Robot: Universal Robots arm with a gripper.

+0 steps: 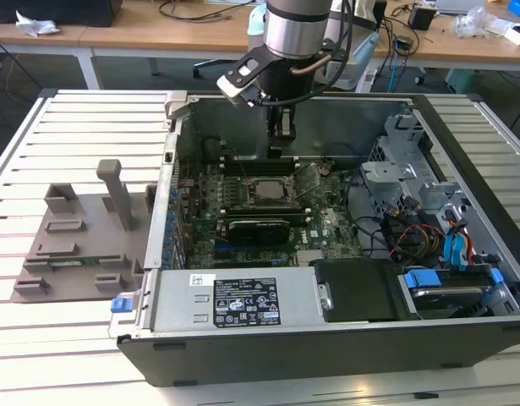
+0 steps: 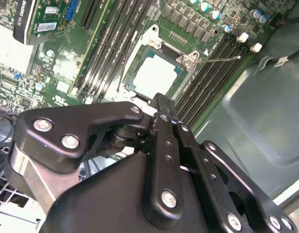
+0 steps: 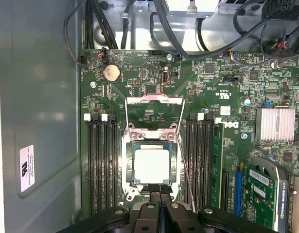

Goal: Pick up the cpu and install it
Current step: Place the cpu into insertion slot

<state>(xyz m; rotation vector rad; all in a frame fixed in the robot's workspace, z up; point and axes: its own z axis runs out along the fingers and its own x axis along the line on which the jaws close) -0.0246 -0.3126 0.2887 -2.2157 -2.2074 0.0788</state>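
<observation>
Pincer: the gripper (image 3: pixel 160 190) is nearest the lens in both wrist views. Its two dark fingers are pressed together with nothing between them, so it is clenched and empty.
Pincer, place: in the exterior view the gripper (image 1: pixel 281 135) hangs upper middle of the frame, inside the computer case (image 1: pixel 243 304), above the circuit board. In the second wrist view its tips (image 2: pixel 159 103) sit just beside the socket's edge, not on the chip.
Chip: the cpu (image 3: pixel 151 166) is a pale silvery square lying flat and square inside the socket (image 3: pixel 131 145). It also shows in the second wrist view (image 2: pixel 155 73) and at the centre of the exterior view (image 1: pixel 264 189).
Hold-down frame: the metal frame (image 3: pixel 154 100) is swung open and lies back over the board, off the chip.
Lever: the thin wire lever (image 3: pixel 184 165) runs alongside the socket and appears unlatched.
Memory slots: long dark slots (image 3: pixel 101 165) flank the socket on both sides.
Tray: the grey tray (image 1: pixel 73 245) with raised blocks rests on the slatted table (image 1: pixel 90 118) at the exterior view's left, with no chip visible on it.
Done, by judgement: chip carried over, seated and let go.
Left, by judgement: frame not yet closed over the chip, lever not yet locked.
</observation>
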